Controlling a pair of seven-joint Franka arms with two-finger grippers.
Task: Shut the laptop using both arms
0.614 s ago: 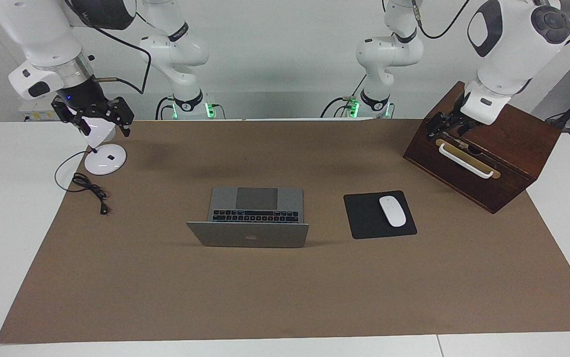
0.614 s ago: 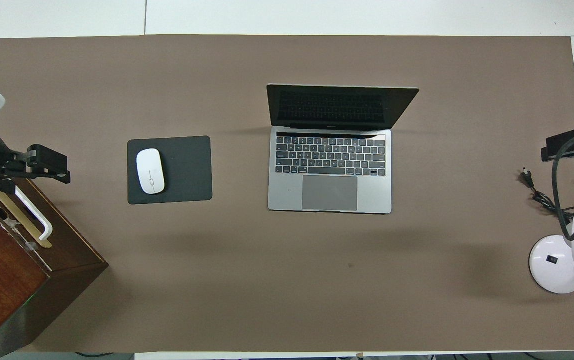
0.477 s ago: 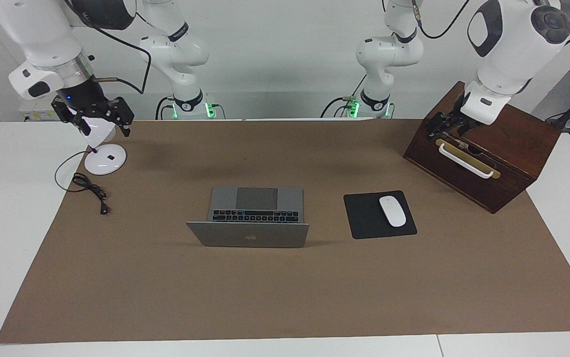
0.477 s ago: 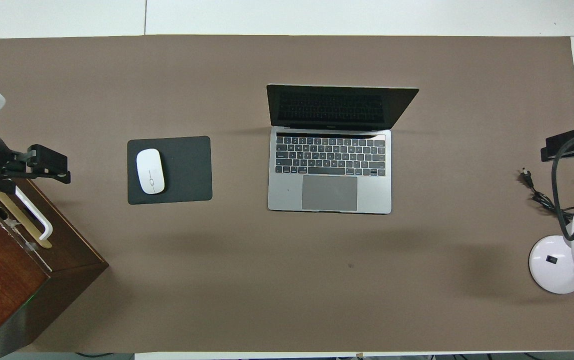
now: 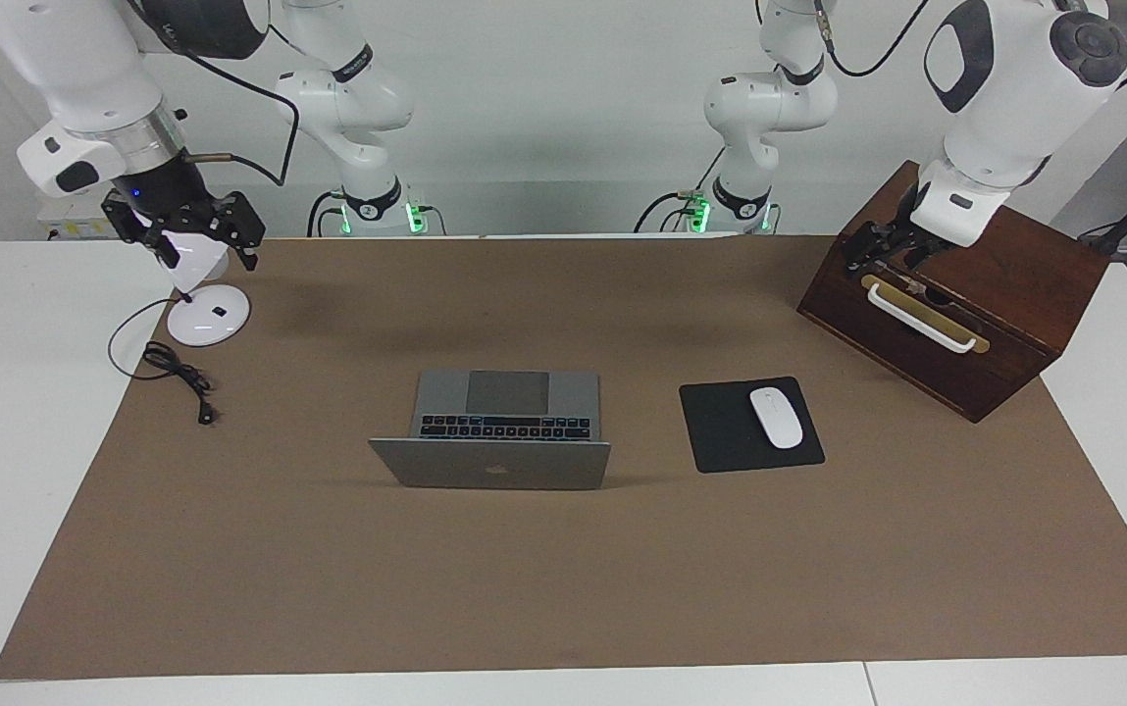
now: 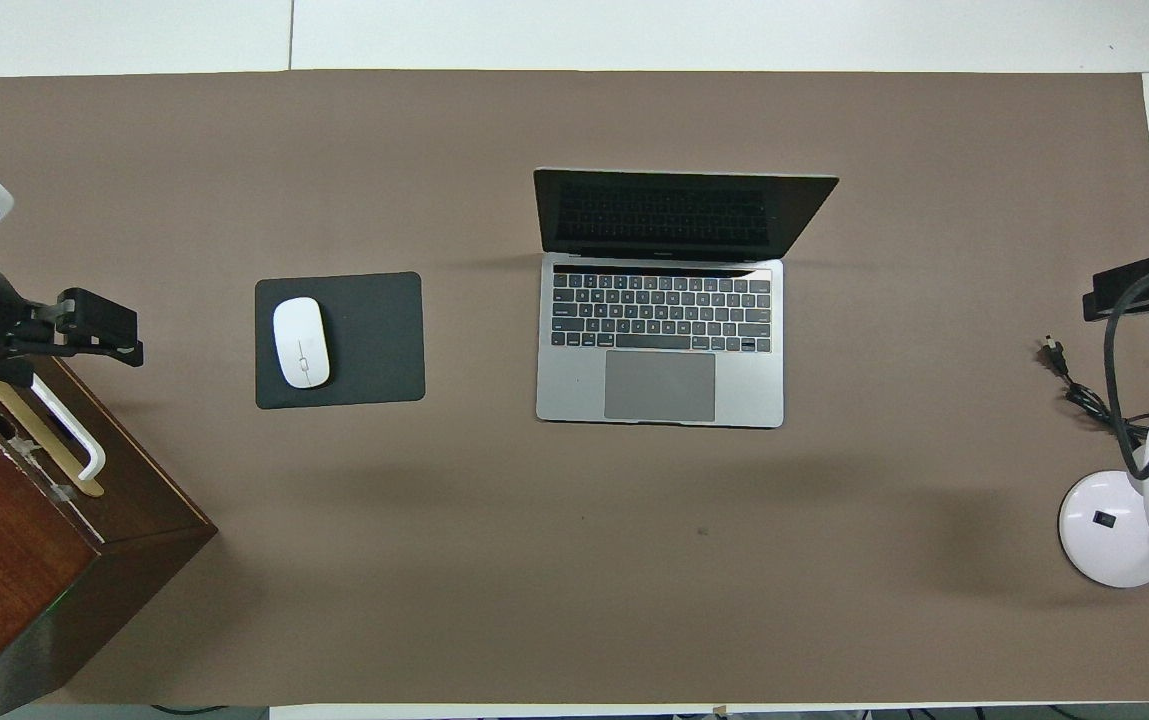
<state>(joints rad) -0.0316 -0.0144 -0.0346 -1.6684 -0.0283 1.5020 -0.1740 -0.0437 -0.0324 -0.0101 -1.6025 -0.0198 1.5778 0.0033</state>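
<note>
The silver-grey laptop (image 5: 489, 466) stands open in the middle of the brown mat, its lid upright and the apple logo facing away from the robots. Its black keys and grey trackpad show in the overhead view (image 6: 659, 340). My left gripper (image 5: 885, 257) hangs open and empty over the wooden box at the left arm's end of the table, well apart from the laptop; it also shows in the overhead view (image 6: 99, 328). My right gripper (image 5: 205, 245) hangs open and empty over the white lamp at the right arm's end, and shows in the overhead view (image 6: 1139, 290).
A black mouse pad (image 5: 720, 431) with a white mouse (image 5: 776, 417) lies beside the laptop toward the left arm's end. A dark wooden box (image 5: 975, 333) with a white handle stands under the left gripper. A white lamp base (image 5: 208, 316) and a black cable (image 5: 176, 373) lie under the right gripper.
Both grippers have barely shifted. The laptop stays open as before.
</note>
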